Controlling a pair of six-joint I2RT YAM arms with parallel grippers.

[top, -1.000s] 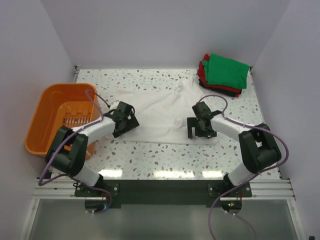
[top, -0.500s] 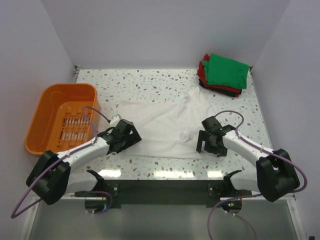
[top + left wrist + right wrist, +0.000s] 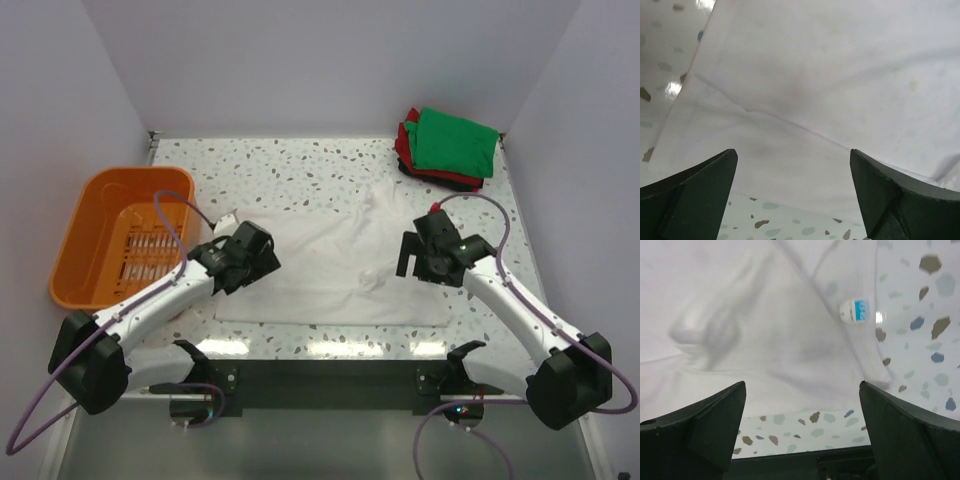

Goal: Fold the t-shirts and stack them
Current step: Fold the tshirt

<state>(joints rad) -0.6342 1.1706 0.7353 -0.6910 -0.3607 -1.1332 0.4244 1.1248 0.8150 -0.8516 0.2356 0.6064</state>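
The left arm point(image 3: 150, 300) is bent with its elbow out to the side, reaching forward and inward from its base, with its wrist point(image 3: 240, 258) angled downward. Its jaws stand spread wide, and in the left wrist view the two dark fingers point(image 3: 690, 195) sit far apart at the lower corners. The right arm point(image 3: 515, 300) mirrors this pose, reaching forward and inward with its wrist tipped down. Its jaws are likewise wide apart, with the fingers point(image 3: 910, 430) at the lower corners of its own view.
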